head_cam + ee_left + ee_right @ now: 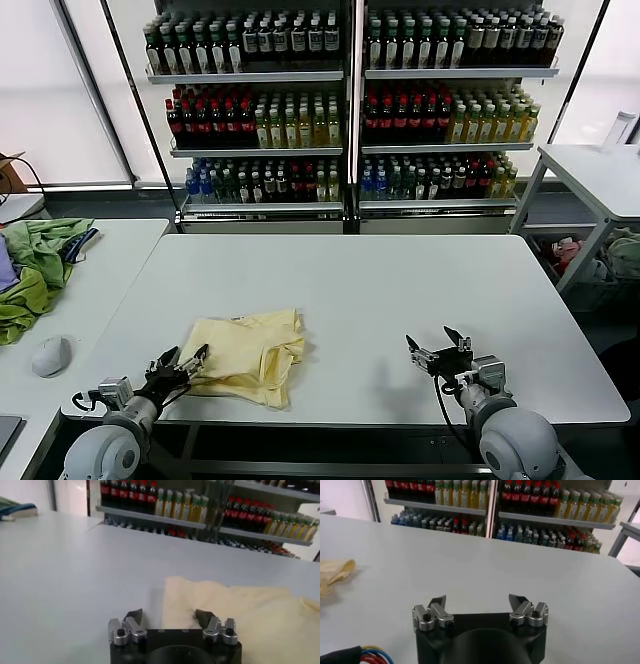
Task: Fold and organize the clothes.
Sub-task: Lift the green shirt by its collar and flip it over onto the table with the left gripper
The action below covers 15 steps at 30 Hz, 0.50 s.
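The pale yellow T-shirt [248, 354] lies folded in a loose bundle on the white table [400, 290], near the front edge, left of centre. It also shows in the left wrist view [240, 610] and at the edge of the right wrist view [332, 572]. My left gripper [183, 360] is open and empty, low over the table at the shirt's near left edge [169, 614]. My right gripper [438, 348] is open and empty over bare table near the front edge, well right of the shirt [479, 600].
A second table on the left holds green garments with a dark blue strip [40, 262] and a white mouse [50, 355]. Shelves of drink bottles [340, 100] stand behind. Another table [600, 175] stands at the far right.
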Motion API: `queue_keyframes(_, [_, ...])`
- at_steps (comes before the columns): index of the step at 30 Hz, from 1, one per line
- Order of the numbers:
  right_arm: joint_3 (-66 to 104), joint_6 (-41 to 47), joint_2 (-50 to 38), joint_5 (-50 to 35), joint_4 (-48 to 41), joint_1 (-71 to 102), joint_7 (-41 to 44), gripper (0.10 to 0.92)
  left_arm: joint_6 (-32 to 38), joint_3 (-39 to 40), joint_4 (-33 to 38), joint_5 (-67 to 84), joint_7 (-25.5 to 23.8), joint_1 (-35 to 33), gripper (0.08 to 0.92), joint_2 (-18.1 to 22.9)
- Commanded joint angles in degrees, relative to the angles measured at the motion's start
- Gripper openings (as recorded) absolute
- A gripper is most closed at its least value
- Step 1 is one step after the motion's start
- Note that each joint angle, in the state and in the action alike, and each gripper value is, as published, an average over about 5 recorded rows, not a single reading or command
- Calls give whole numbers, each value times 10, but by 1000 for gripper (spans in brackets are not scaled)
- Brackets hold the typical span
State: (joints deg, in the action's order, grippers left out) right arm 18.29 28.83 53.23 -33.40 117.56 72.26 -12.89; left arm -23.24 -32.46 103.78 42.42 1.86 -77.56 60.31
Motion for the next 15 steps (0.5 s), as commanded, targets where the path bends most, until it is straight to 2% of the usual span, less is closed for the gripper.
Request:
queue_keyframes(1, [1,0,0,0,1,0,0,823,-36,-10,-9,100,-34,1,611,-1])
queue_keyframes(15, [3,0,2,-1,2,2,-1,823,-34,-58,-25,315,-44,12,204,26])
